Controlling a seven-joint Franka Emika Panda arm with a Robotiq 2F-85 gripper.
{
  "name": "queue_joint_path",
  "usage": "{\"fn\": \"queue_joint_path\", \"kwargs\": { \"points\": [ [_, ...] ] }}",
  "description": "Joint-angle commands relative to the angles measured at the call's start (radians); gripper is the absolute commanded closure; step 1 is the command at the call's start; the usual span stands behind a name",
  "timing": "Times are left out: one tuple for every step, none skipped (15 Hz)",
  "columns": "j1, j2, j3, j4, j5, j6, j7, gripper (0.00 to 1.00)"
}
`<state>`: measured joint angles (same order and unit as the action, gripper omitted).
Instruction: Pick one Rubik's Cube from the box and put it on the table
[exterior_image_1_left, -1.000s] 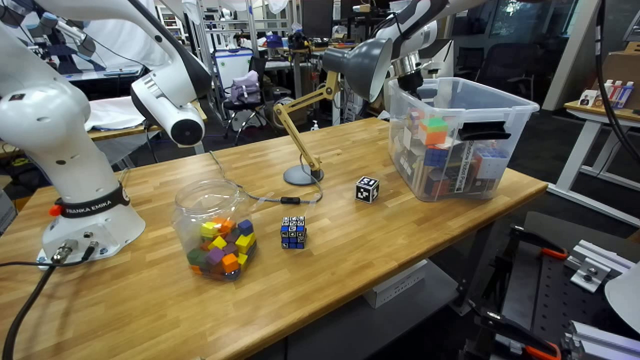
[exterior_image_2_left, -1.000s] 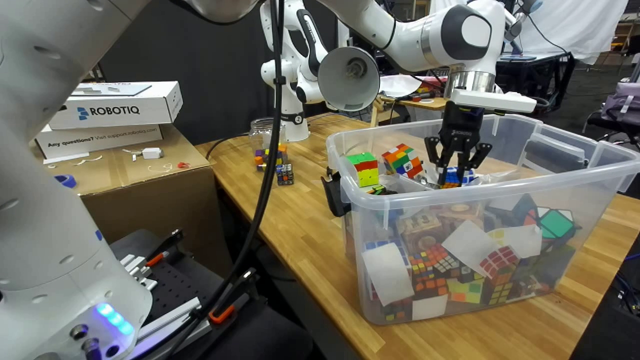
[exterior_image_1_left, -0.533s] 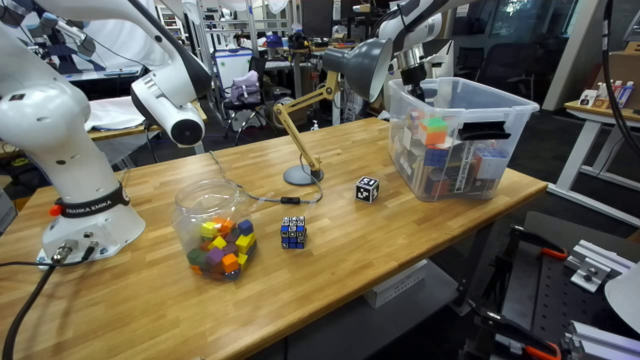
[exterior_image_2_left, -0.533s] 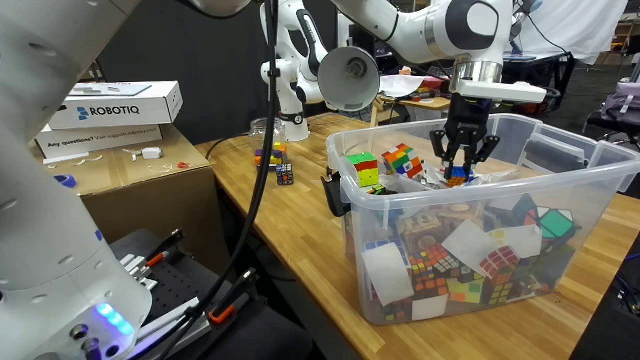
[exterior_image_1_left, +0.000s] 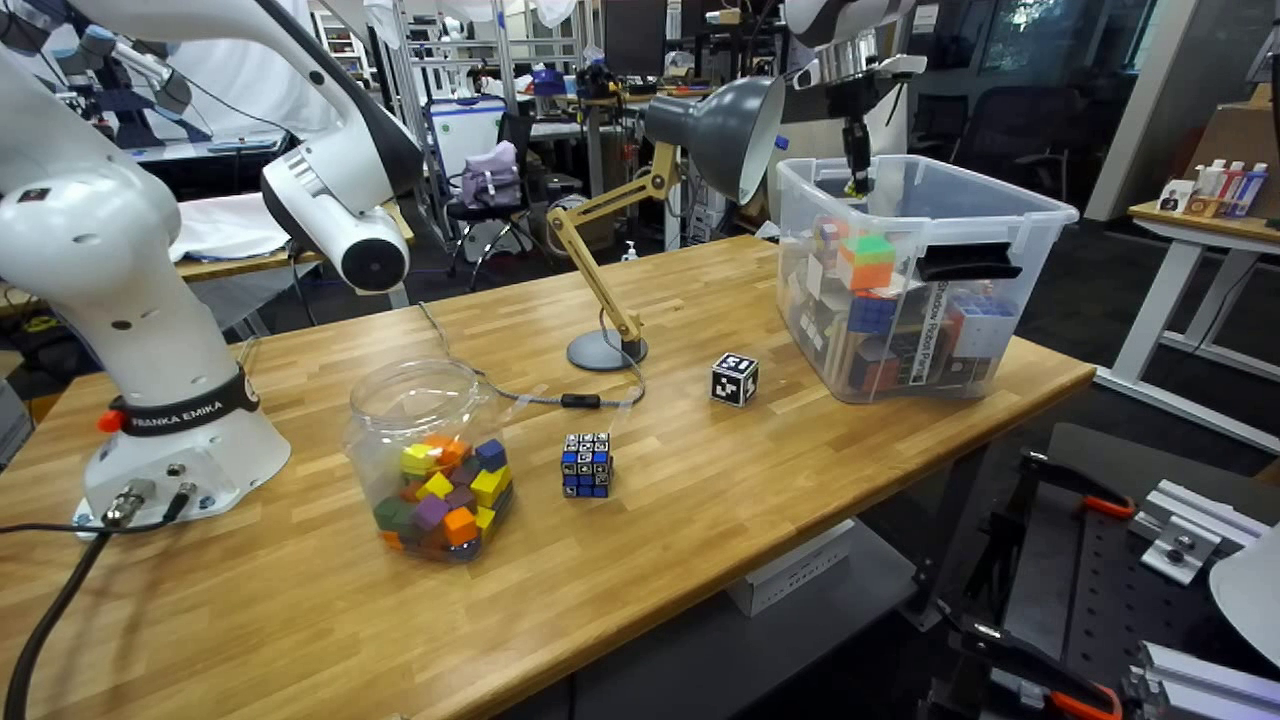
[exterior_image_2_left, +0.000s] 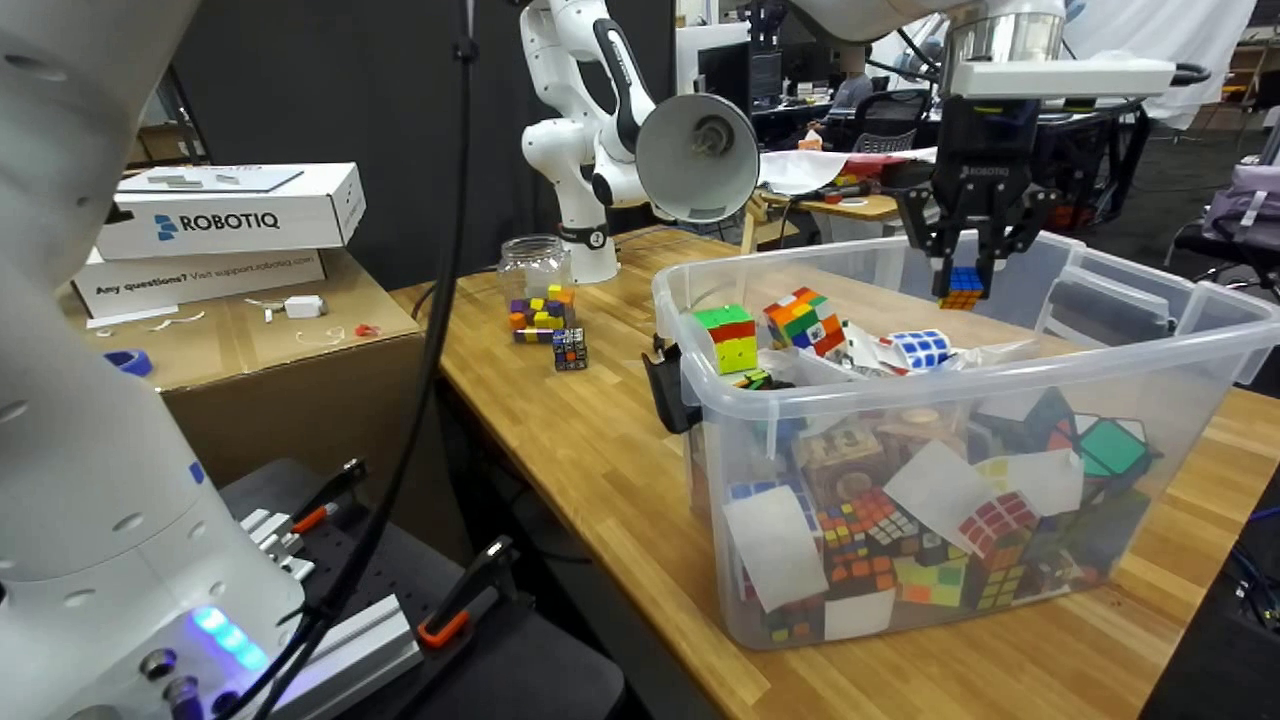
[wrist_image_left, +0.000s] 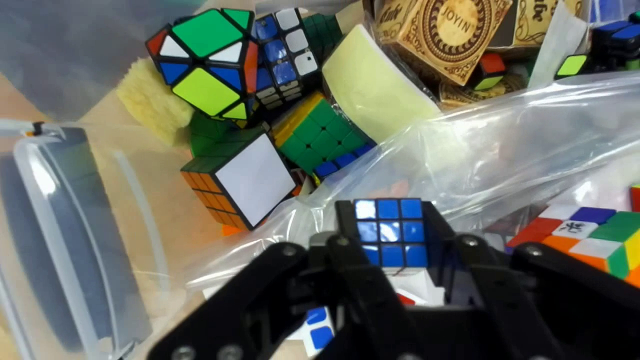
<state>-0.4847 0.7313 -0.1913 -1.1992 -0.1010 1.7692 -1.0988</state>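
Box (exterior_image_2_left: 1000, 370): clear plastic bin, black latch (exterior_image_1_left: 968, 262) on an end wall; stands on the table (exterior_image_1_left: 680, 500).
Black-and-white cube (exterior_image_1_left: 735, 380): on the table, near the box.
Dark blue cube (exterior_image_1_left: 587, 466): on the table, farther from the box.
Jar (exterior_image_1_left: 415, 400): clear, round, part-filled with coloured cubes (exterior_image_1_left: 450, 500); well apart from the box.
Lamp (exterior_image_1_left: 718, 140): grey shade leaning toward the box.
White robot arm (exterior_image_1_left: 150, 300): base on the table, well apart from the box.
Heap: faceted puzzle (wrist_image_left: 205, 60), green-faced puzzle (wrist_image_left: 320, 132), white-faced puzzle (wrist_image_left: 256, 180), printed JOYIN block (wrist_image_left: 452, 30); all inside the box.
Obstructions: walls of the box around the heap; plastic film (wrist_image_left: 475, 145) crumpled across it.
Gripper (exterior_image_2_left: 964, 280): narrow, fingers pressed on two opposite sides of the Rubik's Cube (wrist_image_left: 390, 232).
Rubik's Cube, place: aloft over the box, apart from the heap; whether above the rim cannot be told.
Rubik's Cube, facing: blue nine-tile face toward the wrist camera; an orange side below it in an exterior view.
Rubik's Cube, axis: edges look equal, rows running from finger to finger.
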Motion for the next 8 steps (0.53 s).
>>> {"fn": "queue_joint_path", "kwargs": {
  "points": [
    [0.001,-0.126,0.000,-0.137,0.007,0.069,0.007,0.92],
    [0.003,-0.163,0.000,-0.173,0.004,0.080,0.004,0.92],
    [0.005,-0.195,-0.001,-0.204,0.000,0.091,0.004,0.92],
    [0.007,-0.233,-0.001,-0.244,-0.006,0.105,0.000,0.92],
    [0.011,-0.271,-0.003,-0.289,-0.016,0.122,-0.002,0.92],
    [0.017,-0.310,-0.007,-0.340,-0.035,0.141,-0.003,0.92],
    [0.020,-0.344,-0.007,-0.383,-0.050,0.153,-0.004,0.92],
    [0.023,-0.379,-0.007,-0.435,-0.068,0.170,-0.005,0.92]
  ]
}}
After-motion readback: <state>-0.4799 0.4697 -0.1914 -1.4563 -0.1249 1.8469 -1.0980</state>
